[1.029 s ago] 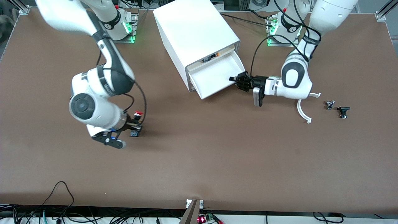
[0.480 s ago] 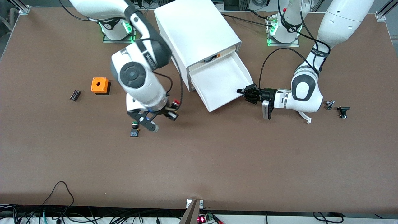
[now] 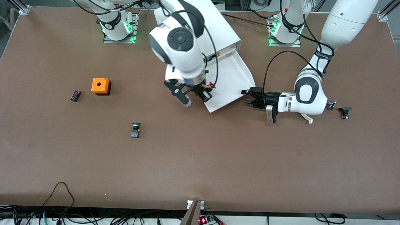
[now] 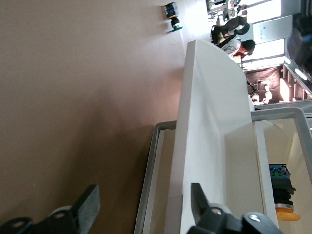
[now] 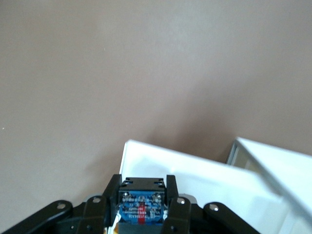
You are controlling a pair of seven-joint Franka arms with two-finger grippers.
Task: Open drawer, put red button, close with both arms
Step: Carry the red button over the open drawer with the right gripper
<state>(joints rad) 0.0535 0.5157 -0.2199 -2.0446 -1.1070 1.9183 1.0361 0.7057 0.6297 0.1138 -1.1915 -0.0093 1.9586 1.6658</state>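
Note:
The white cabinet (image 3: 200, 28) has its lowest drawer (image 3: 231, 75) pulled out. My right gripper (image 3: 203, 92) is shut on the red button (image 3: 212, 84) and holds it over the drawer's front corner. In the right wrist view the fingers (image 5: 171, 187) clamp the button's black-blue base (image 5: 141, 204) above the drawer's rim (image 5: 195, 170). My left gripper (image 3: 246, 96) is open at the drawer's other front corner. In the left wrist view its fingers (image 4: 87, 209) straddle the drawer's front wall (image 4: 204, 122) without touching it.
The green button (image 3: 135, 125) lies nearer the front camera. An orange box (image 3: 100, 86) and a small black part (image 3: 75, 95) lie toward the right arm's end. Small parts (image 3: 344, 112) and a white curved piece (image 3: 307, 118) lie toward the left arm's end.
My right arm lifted the red button from beside the green one and carried it to the drawer's front corner. My left gripper drew the drawer farther out, then opened.

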